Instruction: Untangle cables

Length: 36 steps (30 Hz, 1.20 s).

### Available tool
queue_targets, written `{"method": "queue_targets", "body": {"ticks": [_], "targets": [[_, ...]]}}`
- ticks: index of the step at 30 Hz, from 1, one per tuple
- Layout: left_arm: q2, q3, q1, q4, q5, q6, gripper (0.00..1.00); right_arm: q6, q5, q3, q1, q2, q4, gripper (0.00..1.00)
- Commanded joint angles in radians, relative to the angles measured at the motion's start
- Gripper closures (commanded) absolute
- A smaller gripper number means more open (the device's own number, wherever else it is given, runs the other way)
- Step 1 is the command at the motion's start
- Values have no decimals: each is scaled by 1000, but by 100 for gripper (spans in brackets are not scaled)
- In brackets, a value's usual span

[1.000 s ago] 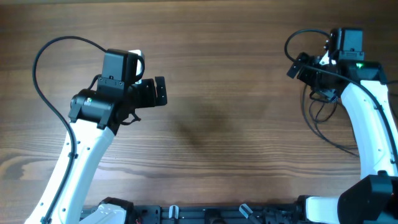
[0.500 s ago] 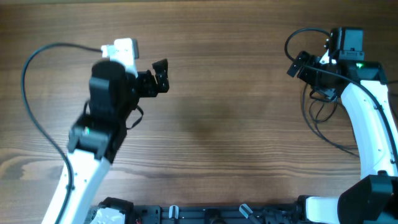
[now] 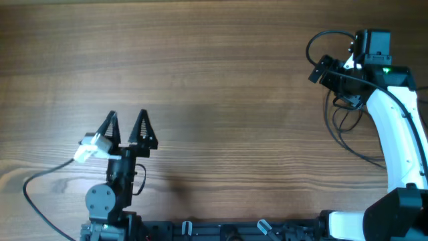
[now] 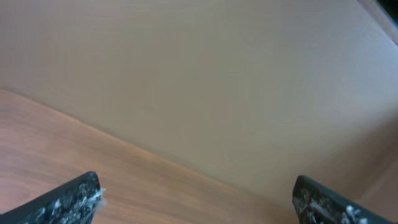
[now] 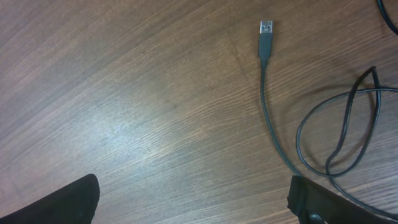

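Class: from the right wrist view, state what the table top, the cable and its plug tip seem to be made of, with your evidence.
Table top: wood or wood-look laminate, matte with a soft sheen; brown grain lines run across it.
Cable: likely a rubber or plastic sheath; smooth, dark grey, bending into loose loops.
Plug tip: probably metal; pale silvery shell.

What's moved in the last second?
The left hand pulled back a little and to the left, turning as it went, open and holding nothing. The right hand and the cables beside it stayed put.
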Motion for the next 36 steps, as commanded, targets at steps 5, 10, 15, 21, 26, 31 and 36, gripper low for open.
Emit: {"method": "queue_targets", "body": {"ticks": [5, 10, 15, 21, 26, 31, 36], "targets": [[-229, -47, 84, -365, -86, -106, 0, 6, -9, 5, 5, 15, 2, 0], [-276, -47, 91, -495, -48, -8, 0, 6, -9, 5, 5, 15, 2, 0], [-274, -47, 91, -494, -43, -8, 0, 6, -9, 5, 5, 15, 2, 0], [-274, -47, 91, -494, -43, -8, 0, 6, -9, 5, 5, 15, 2, 0], [-274, -47, 91, -494, -43, -8, 0, 6, -9, 5, 5, 15, 2, 0], [-274, -47, 91, -494, -43, -8, 0, 6, -9, 5, 5, 15, 2, 0], [-274, -47, 91, -494, -43, -8, 0, 6, 18, 5, 5, 0, 34, 0]]}}
